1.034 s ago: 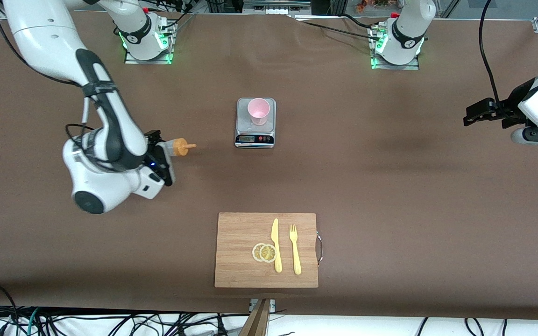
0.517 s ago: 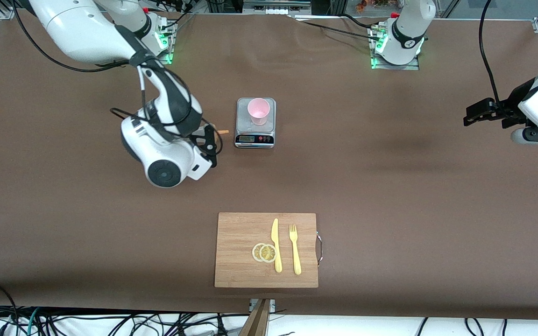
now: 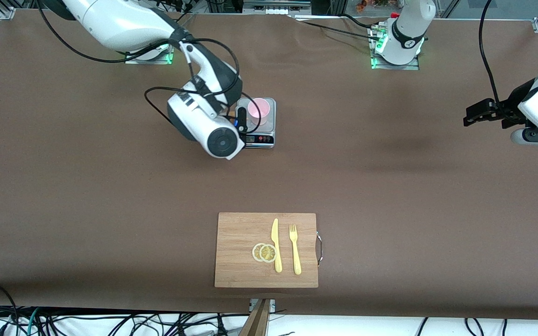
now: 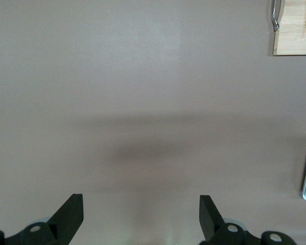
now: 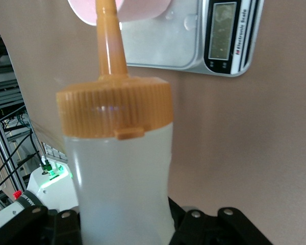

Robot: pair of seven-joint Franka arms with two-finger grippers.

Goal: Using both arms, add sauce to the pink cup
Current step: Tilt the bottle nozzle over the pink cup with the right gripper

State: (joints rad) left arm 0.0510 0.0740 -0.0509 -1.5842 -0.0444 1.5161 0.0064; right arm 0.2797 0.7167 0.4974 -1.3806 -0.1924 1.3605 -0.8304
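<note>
The right gripper [image 3: 240, 122] was clenched on the sauce bottle [image 5: 120, 168], its jaws gripping the translucent body low down while the orange cap and nozzle [image 5: 108, 38] pointed away from the wrist. In the right wrist view the nozzle tip overlapped the rim of the pink cup [image 5: 143, 9], which stood on the plate of a small kitchen scale [image 3: 269, 133] in the middle of the table, nearer the robots' bases than the cutting board [image 3: 236, 252]. In the front view the bottle itself was hidden by the right wrist, which hung over the scale's edge toward the right arm's end of the table.

The left gripper [image 4: 141, 217] was released, jaws spread wide over bare table at the left arm's end, and waiting.

Assessment: the step in hand was lining the nozzle up over the cup mouth before dispensing. To do it well, the tip should sit squarely over the opening rather than at the rim, clear of the cup wall so the light cup is not nudged off the plate. Tilt should be gentle and the squeeze gradual. Steadying the cup with the idle arm appears advisable.
</note>
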